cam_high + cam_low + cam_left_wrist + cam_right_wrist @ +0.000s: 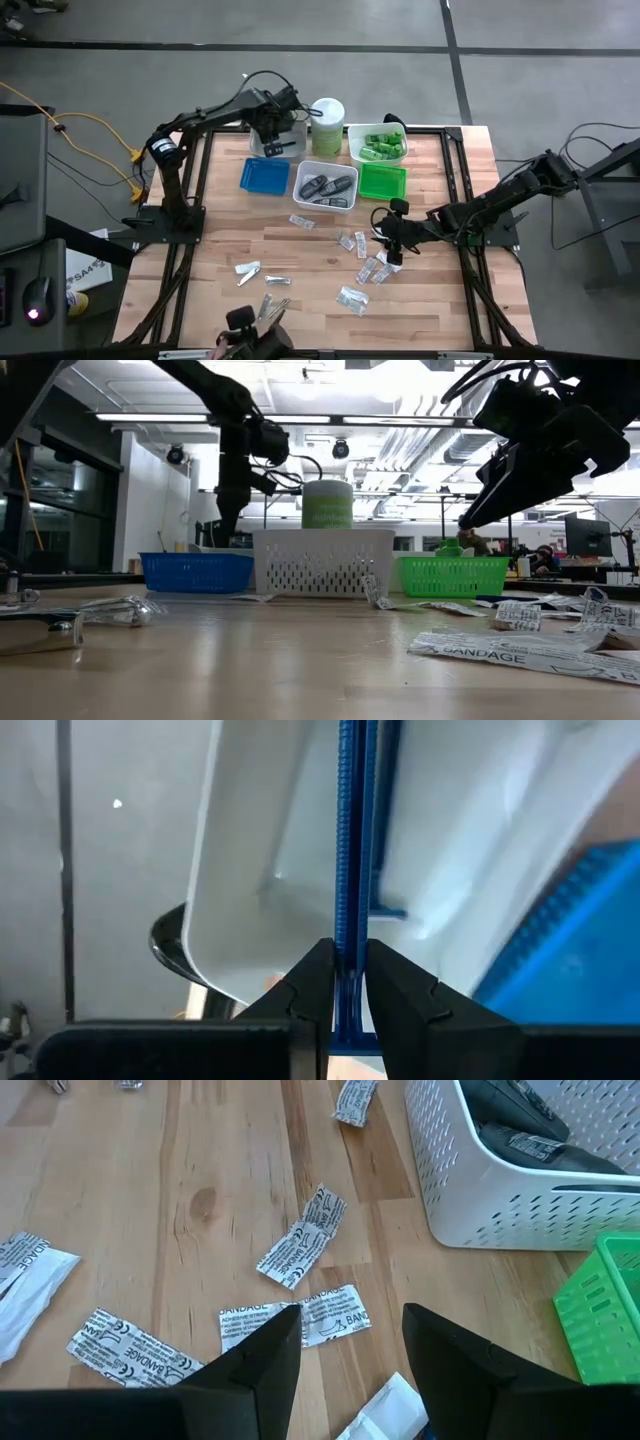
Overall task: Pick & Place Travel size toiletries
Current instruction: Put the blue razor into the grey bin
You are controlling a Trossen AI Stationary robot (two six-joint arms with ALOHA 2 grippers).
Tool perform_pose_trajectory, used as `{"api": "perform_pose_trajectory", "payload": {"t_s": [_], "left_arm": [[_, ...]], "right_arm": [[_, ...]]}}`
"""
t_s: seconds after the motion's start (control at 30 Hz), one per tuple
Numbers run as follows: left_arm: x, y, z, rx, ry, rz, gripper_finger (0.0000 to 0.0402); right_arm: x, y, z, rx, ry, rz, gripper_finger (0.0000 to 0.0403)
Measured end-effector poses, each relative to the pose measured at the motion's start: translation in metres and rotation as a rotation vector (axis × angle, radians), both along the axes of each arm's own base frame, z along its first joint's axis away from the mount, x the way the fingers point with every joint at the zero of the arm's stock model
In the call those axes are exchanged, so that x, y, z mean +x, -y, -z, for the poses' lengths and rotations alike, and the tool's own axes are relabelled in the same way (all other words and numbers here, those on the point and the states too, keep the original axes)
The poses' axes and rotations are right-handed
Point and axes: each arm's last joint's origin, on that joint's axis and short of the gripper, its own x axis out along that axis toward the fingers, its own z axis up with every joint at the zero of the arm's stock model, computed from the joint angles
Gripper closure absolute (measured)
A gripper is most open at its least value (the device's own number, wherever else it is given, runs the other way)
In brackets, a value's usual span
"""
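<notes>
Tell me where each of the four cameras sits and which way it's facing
High: overhead, straight down on the table and both arms.
Low: table height, level toward the white basket; arms enter from above.
Left wrist: past the left gripper, pinching a blue razor above a white tray.
Right wrist: past the open right gripper, down on bandage packets.
Shared: the white basket appears in the low and right wrist views.
</notes>
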Motion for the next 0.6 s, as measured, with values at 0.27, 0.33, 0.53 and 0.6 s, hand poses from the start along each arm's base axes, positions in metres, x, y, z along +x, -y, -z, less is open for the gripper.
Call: {"api": "perform_pose_trajectory", "payload": {"t_s": [0.27,0.33,0.53,0.6], "left_arm": [[0.010,0.004,0.002,0.016,0.015,0.040,0.0314],[0.012,0.007,0.002,0.032,-0.003,0.046,0.0292],[0.009,0.012,-0.003,0.102,-0.012,-0.095,0.0247],[0.004,0.019,-0.013,0.108,0.013,-0.140,0.0247]], "right_arm": [[0.000,-0.001,0.000,0.023,-0.001,0.001,0.0234],[0.000,-0.001,0.000,0.027,0.000,0.005,0.0234],[0.000,-0.001,0.000,0.040,0.004,0.015,0.0234],[0.000,-0.001,0.000,0.037,0.004,0.013,0.0234]]}}
